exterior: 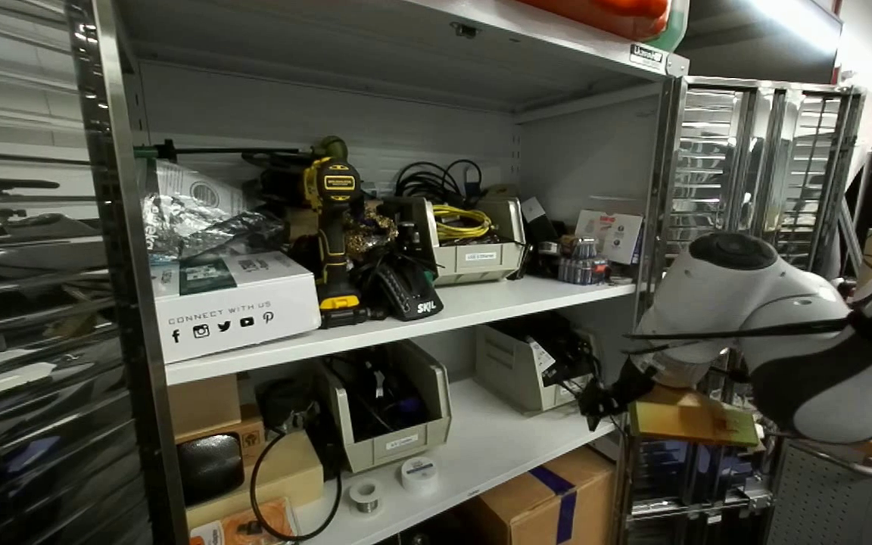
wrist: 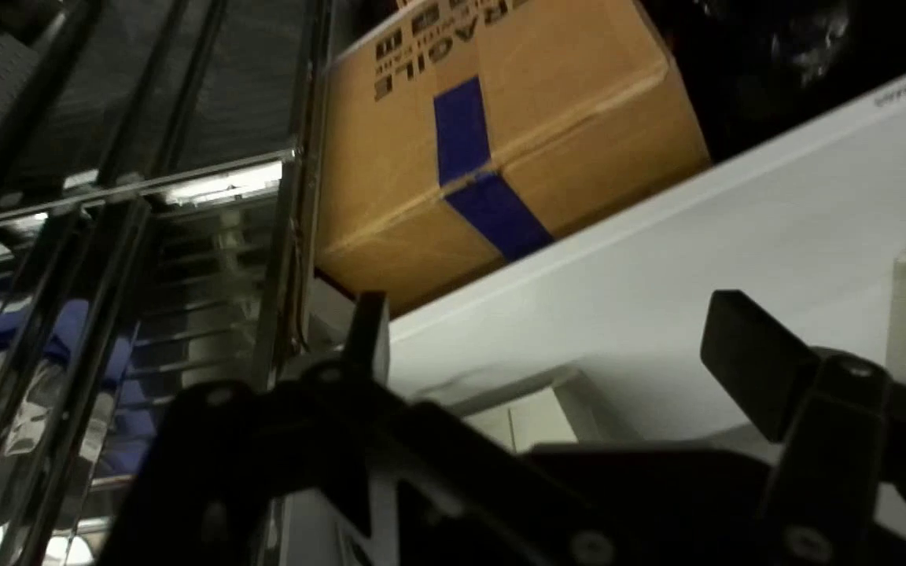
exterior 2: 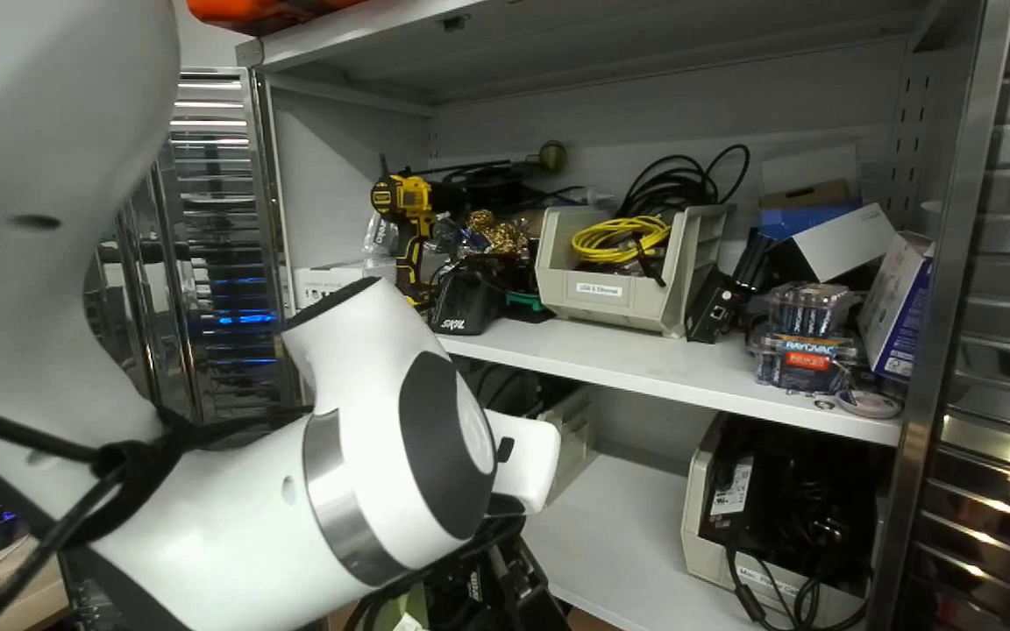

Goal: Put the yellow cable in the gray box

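the underside of the yellow cable [exterior: 465,230] is hidden from me down in the light gray bin [exterior: 481,275], and i can't make out either of its ends. a dark strip [exterior 2: 650,267] crosses part of its right side in an exterior view. the panda arm [exterior 2: 242,517] runs out of frame there and blocks much of the lower shelf [exterior 2: 619,517]. in my dim wrist view the black linkages of the gripper [wrist: 551,322] merge into shadow along the bottom, and lettering on the taped cardboard box [wrist: 571,118] reads upside down.

the cable rests inside the bin labeled "usb & ethernet", on the upper shelf [exterior 2: 593,346], as a loose, nearly flat coil. its oval runs lengthwise from side to side, roughly in line with the bin's front, though i can't tell how much of that is viewing angle.

it sits well apart from my gripper and higher up: the gripper hangs at about the level of the lower shelf, and how deep it reaches i can't tell. its fingers stand spread far apart, holding nothing, with a stretch of white shelf showing between them.
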`<state>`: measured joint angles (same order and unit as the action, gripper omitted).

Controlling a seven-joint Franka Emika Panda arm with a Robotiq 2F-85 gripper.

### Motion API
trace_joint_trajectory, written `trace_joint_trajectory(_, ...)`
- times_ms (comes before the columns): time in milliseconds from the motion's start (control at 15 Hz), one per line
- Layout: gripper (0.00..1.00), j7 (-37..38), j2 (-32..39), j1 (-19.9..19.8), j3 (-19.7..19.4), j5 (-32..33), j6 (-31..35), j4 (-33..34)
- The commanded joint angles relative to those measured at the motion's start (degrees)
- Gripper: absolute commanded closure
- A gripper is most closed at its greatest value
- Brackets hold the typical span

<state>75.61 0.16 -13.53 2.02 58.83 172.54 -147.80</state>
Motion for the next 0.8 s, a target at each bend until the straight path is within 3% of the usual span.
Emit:
trace_joint_trajectory(0, 0.0, -15.11, 0.48, 5.79, -0.91, -15.75, -5.92, -2.34)
trace_joint_trajectory(333, 0.0, -36.84, -6.27, 10.56, -0.31, -39.8, -22.16, 0.83)
trace_joint_trajectory(733, 0.0, -47.67, -15.93, 10.16, -0.29, -45.27, -44.37, 12.98)
